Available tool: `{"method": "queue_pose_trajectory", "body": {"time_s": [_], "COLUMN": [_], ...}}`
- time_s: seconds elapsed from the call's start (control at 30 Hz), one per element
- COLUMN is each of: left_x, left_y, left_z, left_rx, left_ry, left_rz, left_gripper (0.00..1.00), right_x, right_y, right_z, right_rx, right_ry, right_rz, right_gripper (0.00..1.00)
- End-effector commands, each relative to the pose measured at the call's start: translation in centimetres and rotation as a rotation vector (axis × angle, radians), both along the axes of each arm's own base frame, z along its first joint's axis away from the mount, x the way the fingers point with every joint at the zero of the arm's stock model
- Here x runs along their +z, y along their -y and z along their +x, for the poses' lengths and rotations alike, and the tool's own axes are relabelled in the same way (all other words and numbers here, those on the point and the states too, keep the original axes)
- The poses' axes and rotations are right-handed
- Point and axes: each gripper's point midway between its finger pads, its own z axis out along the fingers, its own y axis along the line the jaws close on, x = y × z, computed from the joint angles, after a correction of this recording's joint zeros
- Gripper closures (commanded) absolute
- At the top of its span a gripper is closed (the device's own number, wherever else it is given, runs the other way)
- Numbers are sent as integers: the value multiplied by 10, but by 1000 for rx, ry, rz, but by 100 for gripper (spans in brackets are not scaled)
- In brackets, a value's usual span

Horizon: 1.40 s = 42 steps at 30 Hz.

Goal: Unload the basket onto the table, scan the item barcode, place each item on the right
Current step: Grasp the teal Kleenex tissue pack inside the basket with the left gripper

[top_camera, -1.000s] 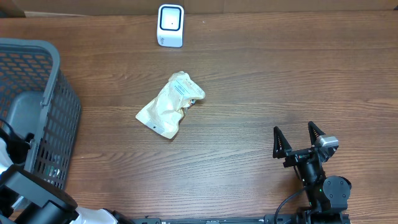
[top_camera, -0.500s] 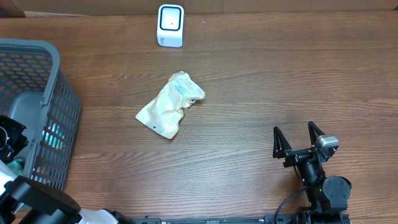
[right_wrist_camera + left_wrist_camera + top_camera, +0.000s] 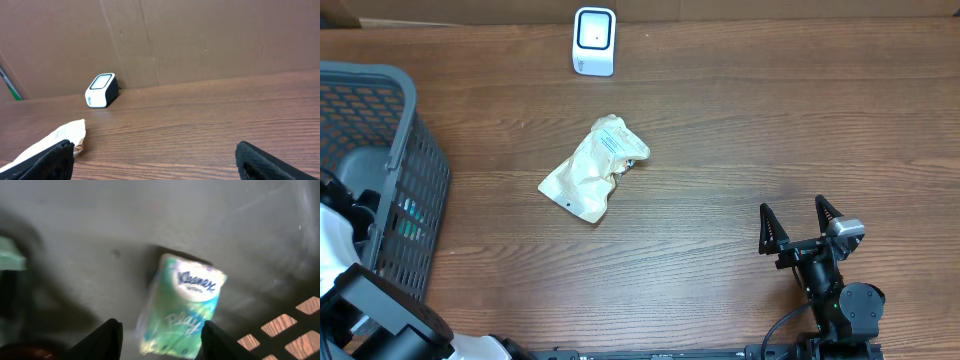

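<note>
Here, your left arm [image 3: 335, 245] sits at the near left corner of the surface [image 3: 740, 130], reaching down into the grey mesh basket [image 3: 405, 120], so most of it is hidden by the basket wall. Its wrist view looks straight down at the basket floor. The left pincer [image 3: 165, 337] is parted, with its two dark fingers [image 3: 112, 337] at the bottom of the frame. A green and white Kleenex pack [image 3: 187, 305] lies tilted on the floor, its lower end between them. One finger meets the pack's edge and the other stands clear, so the pack is not clamped. The picture is blurred.

Your right arm [image 3: 840, 300] rests at the near right edge, pointing away from you. The right pincer [image 3: 792, 205] is spread wide with nothing between its fingers, well above bare wood.

A crumpled beige pouch [image 3: 592, 170] lies near the middle of the surface, well apart from both arms. The white scanner [image 3: 593, 40] stands at the far edge, almost directly beyond the pouch, against a brown cardboard wall [image 3: 200, 40].

The basket fills the left side up to the edge. From the pouch rightward the wood is open to the right edge, and a bare strip separates the pouch from the scanner.
</note>
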Motion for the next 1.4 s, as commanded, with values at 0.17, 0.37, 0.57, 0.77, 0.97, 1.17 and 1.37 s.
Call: {"method": "queue_pose_trajectory", "body": {"time_s": [0.17, 0.37, 0.57, 0.77, 0.97, 1.17, 1.37], "left_x": [-24, -41, -61, -75, -65, 10, 162], "left_y": [-1, -2, -5, 3, 3, -16, -28], "left_z": [-22, -26, -17, -16, -16, 4, 21], "left_rx": [99, 129, 121, 109, 103, 106, 102], "left_ry": [-98, -127, -116, -127, -130, -39, 211], "left_rz": [35, 31, 4, -51, -57, 25, 220], "left_gripper": [48, 48, 48, 93, 96, 96, 96], "right_x": [-2, -2, -3, -2, -2, -2, -2], "right_y": [0, 0, 0, 0, 0, 0, 0], "right_z": [0, 0, 0, 0, 0, 0, 0], "right_rx": [2, 2, 2, 2, 2, 2, 2], "right_ry": [1, 1, 0, 1, 1, 1, 1], "right_rz": [0, 0, 0, 0, 0, 0, 0], "right_gripper": [0, 0, 0, 0, 0, 0, 0]}}
